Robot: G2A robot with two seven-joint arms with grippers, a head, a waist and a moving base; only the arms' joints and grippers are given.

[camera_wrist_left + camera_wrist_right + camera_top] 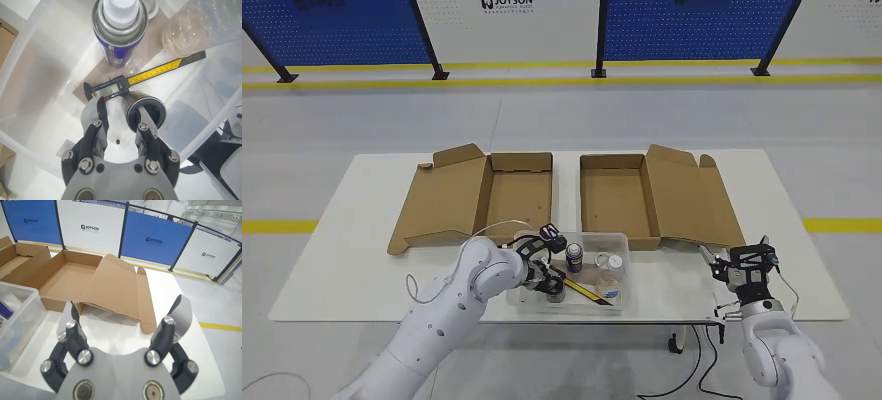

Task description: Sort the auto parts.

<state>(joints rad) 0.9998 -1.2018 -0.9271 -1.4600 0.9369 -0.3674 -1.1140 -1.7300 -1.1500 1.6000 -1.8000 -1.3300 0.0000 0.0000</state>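
1. The left hand [121, 108] is down inside the clear plastic bin [28, 56], which sits midway along the near edge of the white tabletop [362, 270].
2. It is closing. One finger [144, 118] is inside the bore of the silver cylindrical metal bearing [135, 96], and the other stands apart from the bearing's outer wall.
3. The bearing lies on the bin floor, its far end meeting the black digital caliper with a yellow scale [151, 73]. A blue spray can [121, 43] and a clear plastic bottle [185, 36] are just beyond the caliper.
4. The right hand [124, 303] hovers released and empty by the near edge, toward the right corner.
5. An open brown cardboard box [517, 195] and a second cardboard box [617, 200] lie side by side behind the bin.
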